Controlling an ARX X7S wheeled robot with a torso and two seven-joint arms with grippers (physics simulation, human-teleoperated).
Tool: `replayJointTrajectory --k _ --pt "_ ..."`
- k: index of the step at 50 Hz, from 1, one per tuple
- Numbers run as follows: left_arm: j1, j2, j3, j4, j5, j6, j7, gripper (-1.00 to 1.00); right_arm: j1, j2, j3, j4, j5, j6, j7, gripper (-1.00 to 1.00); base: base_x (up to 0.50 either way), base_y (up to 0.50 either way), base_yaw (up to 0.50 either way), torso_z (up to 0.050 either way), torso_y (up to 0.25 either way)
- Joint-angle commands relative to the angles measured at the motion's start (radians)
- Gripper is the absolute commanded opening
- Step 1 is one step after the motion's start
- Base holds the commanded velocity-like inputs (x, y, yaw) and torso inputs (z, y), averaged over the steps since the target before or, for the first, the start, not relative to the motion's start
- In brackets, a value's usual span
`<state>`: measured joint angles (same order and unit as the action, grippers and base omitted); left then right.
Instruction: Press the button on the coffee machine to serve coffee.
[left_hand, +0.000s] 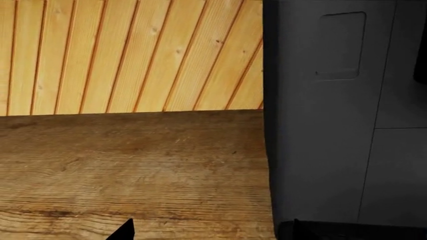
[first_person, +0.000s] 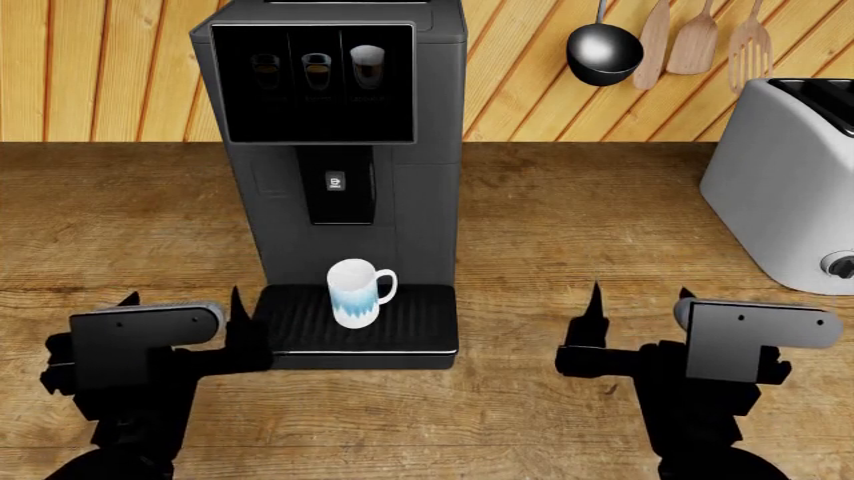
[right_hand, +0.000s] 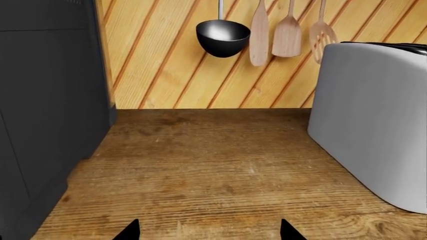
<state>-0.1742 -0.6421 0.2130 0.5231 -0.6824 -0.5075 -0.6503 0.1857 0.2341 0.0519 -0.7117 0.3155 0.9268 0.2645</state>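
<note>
The coffee machine (first_person: 340, 150) stands on the wooden counter at centre left, dark grey with a glossy black front panel (first_person: 314, 82) showing three drink icons, and a black spout block (first_person: 342, 190). A white mug (first_person: 355, 292) stands on its ribbed drip tray (first_person: 407, 325). My left gripper (first_person: 183, 308) is open and empty, low at the tray's left front corner. The machine's grey side also shows in the left wrist view (left_hand: 333, 125) and in the right wrist view (right_hand: 47, 115). My right gripper (first_person: 641, 302) is open and empty, right of the tray.
A white toaster (first_person: 787, 190) stands at the right, close to the right arm; it also shows in the right wrist view (right_hand: 373, 125). A black ladle (first_person: 603, 50) and wooden utensils (first_person: 694, 40) hang on the plank wall. The counter (first_person: 574, 230) runs between machine and toaster.
</note>
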Motion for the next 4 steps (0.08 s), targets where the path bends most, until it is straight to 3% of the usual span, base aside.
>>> replayJointTrajectory --k 1,4 --pt "0.034 0.000 -0.027 -0.032 0.013 0.023 0.016 1.00 -0.016 0.003 0.005 0.005 -0.006 -0.012 -0.007 1.00 0.00 0.00 0.00 0.000 0.000" --pt "0.045 -0.003 -0.032 -0.044 0.014 0.031 0.021 1.00 -0.019 0.006 0.005 0.005 -0.007 -0.015 -0.006 1.00 0.00 0.00 0.00 0.000 0.000"
